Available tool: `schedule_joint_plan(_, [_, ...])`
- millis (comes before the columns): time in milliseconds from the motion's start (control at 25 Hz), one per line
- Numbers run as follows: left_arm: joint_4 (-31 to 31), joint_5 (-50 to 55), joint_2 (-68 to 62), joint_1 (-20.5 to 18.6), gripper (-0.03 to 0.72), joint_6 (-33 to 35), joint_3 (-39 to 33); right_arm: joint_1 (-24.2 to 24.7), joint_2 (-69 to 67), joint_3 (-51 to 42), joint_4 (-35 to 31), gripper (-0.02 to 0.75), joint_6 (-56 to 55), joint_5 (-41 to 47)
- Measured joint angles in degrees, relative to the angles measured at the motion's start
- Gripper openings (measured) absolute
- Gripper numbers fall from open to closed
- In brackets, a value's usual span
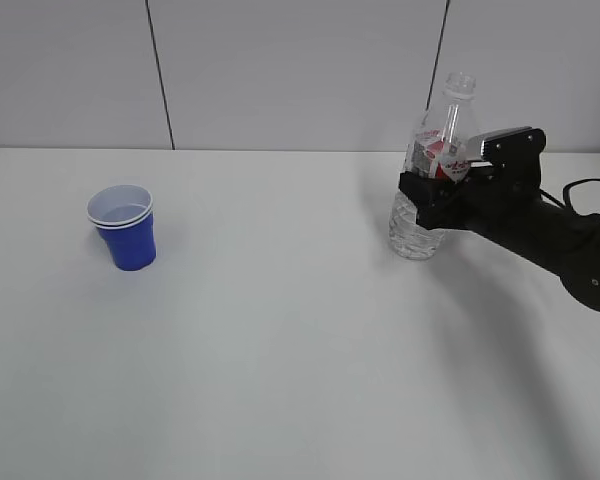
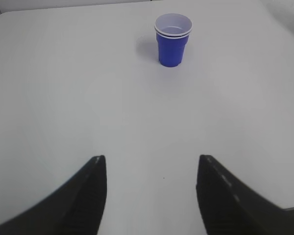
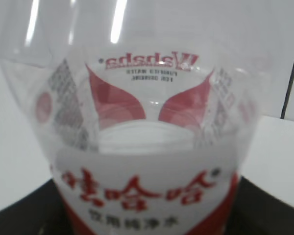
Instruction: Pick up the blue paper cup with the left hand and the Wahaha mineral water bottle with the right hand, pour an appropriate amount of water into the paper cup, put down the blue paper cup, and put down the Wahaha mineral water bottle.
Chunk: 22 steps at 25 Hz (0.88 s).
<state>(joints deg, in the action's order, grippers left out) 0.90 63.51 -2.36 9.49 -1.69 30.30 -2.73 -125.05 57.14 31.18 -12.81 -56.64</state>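
Observation:
The blue paper cup point(image 1: 125, 228) stands upright on the left of the white table, white inside with a double rim. In the left wrist view the cup point(image 2: 173, 41) is far ahead of my left gripper point(image 2: 151, 166), which is open and empty; that gripper is out of the exterior view. The Wahaha mineral water bottle point(image 1: 417, 232) stands upright at the right, capless and partly filled with clear water. My right gripper point(image 1: 430, 190) is closed around its red-and-white label band. The bottle point(image 3: 147, 147) fills the right wrist view, with black fingers point(image 3: 19, 215) at its sides.
The white table point(image 1: 300, 350) runs to a grey panelled wall point(image 1: 280, 70) behind. The right arm point(image 1: 560, 240) comes in from the right edge. A broad stretch of bare table lies between cup and bottle.

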Motion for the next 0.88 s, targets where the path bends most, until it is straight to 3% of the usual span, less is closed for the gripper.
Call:
schedule_joint_plan(440, [0.0, -0.12, 0.0, 0.0, 0.437, 0.0, 0.0, 0.0, -0.22, 0.23, 4.11, 0.442, 4.11, -0.29])
schedule_joint_plan(880, [0.0, -0.23, 0.0, 0.0, 0.426, 0.0, 0.0, 0.0, -0.22, 0.23, 4.68, 0.598, 3.01, -0.43])
